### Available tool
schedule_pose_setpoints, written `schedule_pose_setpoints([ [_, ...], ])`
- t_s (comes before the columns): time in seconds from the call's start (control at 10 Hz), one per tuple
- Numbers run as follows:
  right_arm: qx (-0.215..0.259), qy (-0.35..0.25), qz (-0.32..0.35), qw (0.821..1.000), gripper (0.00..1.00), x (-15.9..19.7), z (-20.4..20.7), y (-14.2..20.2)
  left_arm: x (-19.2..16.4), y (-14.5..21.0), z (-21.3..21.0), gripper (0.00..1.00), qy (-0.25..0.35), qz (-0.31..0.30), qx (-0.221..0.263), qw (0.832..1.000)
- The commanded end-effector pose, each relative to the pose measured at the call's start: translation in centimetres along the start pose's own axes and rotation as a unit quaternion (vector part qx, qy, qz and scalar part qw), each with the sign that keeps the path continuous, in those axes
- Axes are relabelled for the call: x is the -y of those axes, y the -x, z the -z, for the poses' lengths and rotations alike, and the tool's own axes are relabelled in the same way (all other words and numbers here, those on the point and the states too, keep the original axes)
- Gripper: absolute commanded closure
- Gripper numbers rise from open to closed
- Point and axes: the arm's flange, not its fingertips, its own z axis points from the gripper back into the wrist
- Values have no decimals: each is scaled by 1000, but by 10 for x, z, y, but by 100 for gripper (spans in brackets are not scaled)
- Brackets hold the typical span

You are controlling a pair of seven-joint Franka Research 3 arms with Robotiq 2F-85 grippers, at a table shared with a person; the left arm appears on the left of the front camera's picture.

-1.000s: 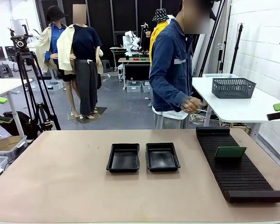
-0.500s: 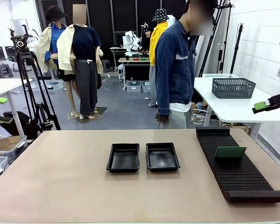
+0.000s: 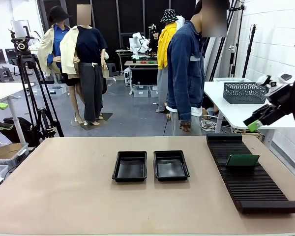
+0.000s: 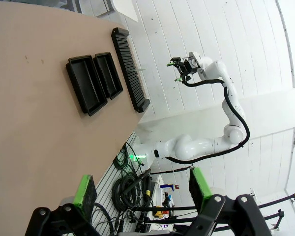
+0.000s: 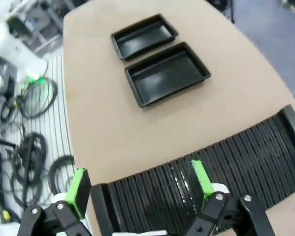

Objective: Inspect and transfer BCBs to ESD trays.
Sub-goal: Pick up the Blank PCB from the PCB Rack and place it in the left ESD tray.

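Green BCB (image 3: pixel 242 160) upright in the slotted rack (image 3: pixel 250 187), ESD trays (image 3: pixel 130 166) bare mid-table. Swings in from the right with right gripper (image 3: pixel 254 123) wide apart, empty; left gripper (image 4: pixel 141 186) likewise. Suggests pickup beginning.

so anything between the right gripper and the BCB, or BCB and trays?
Nothing visible. Open right gripper hangs above the rack holding the standing BCB; bare table lies between rack and ESD trays.
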Motion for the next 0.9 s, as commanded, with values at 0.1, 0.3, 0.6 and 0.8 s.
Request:
schedule_pose_setpoints([
  [0.1, -97, 12, -101, 990, 0, -3, 22, -7, 1, 1, -1, 0, -4, 0, 0, 1000],
  [0.3, -158, 61, -144, 975, 0, -4, 38, -10, 1, 1, -1, 0, -4, 0, 0, 1000],
  [0.6, -215, 97, -182, 954, 0, 2, 57, -8, 1, 1, -1, 0, -4, 0, 0, 1000],
  [0.8, -254, 111, -182, 943, 0, 13, 65, -3, 1, 1, -1, 0, -4, 0, 0, 1000],
])
